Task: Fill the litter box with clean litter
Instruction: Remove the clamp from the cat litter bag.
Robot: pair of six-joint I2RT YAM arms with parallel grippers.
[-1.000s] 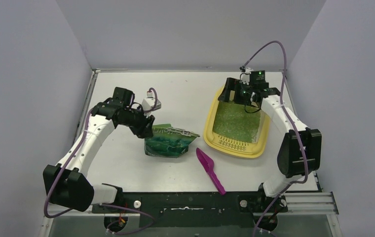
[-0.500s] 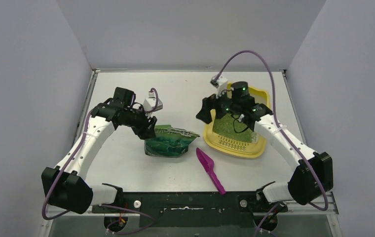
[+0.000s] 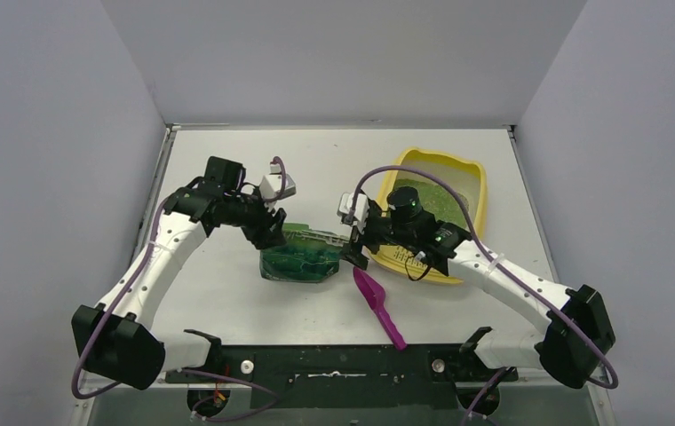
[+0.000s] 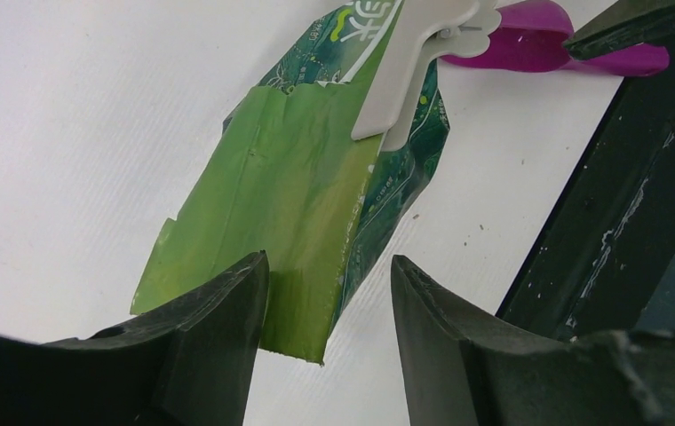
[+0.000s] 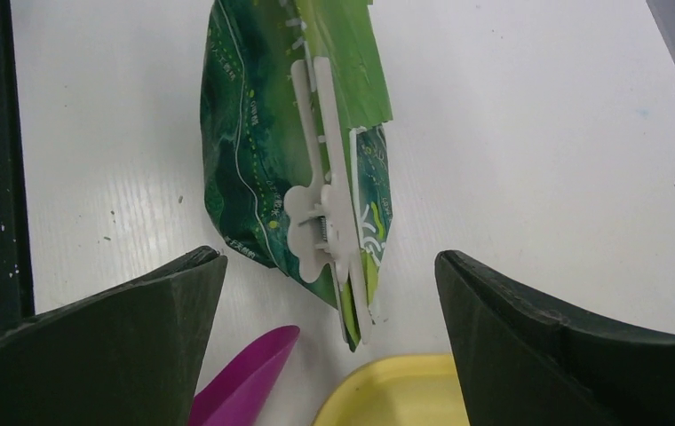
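The pale yellow litter box (image 3: 432,155) sits at the right, with light-green clean litter (image 3: 451,192) in it. Its near end is partly hidden under my right arm. A dark-green bag (image 3: 303,259), shut with a white clip (image 5: 325,213), lies at centre. My left gripper (image 3: 272,233) is open at the bag's left end. In the left wrist view the gripper (image 4: 329,293) has the bag's light-green flap (image 4: 272,204) between its fingers, unclamped. My right gripper (image 3: 353,249) is open wide just over the clipped end, and it also shows in the right wrist view (image 5: 329,284).
A magenta scoop (image 3: 378,306) lies near the front edge, just right of the bag, and its bowl (image 5: 245,377) shows under my right gripper. The litter box rim (image 5: 387,390) is close by. Grey walls enclose the table on three sides.
My right arm has swung from over the litter box's far end leftward and nearer, to the bag's clipped end. The left arm has barely moved.
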